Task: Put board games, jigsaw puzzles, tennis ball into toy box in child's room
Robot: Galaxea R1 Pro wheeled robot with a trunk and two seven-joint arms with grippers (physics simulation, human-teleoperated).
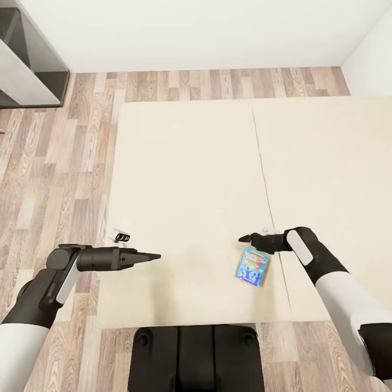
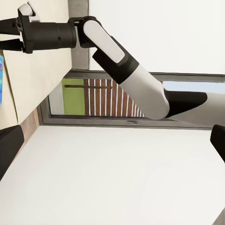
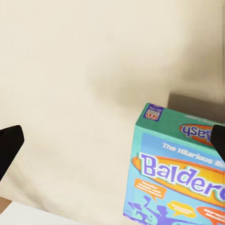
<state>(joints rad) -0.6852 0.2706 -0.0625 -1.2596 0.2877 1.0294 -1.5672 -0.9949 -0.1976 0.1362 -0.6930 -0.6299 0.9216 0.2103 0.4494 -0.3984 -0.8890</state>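
One board game (image 1: 252,265) lies flat on the bed (image 1: 190,163), just beside the right pincer (image 1: 243,238) at its five o'clock, long axis running roughly twelve-to-six. Right pincer's fingers stand apart and it is far nearer; the left pincer's stand apart too.

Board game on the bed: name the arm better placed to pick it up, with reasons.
Right. The right gripper hovers just beyond the board game, which fills part of its wrist view. The left gripper points across the bed, well off to the box's side.
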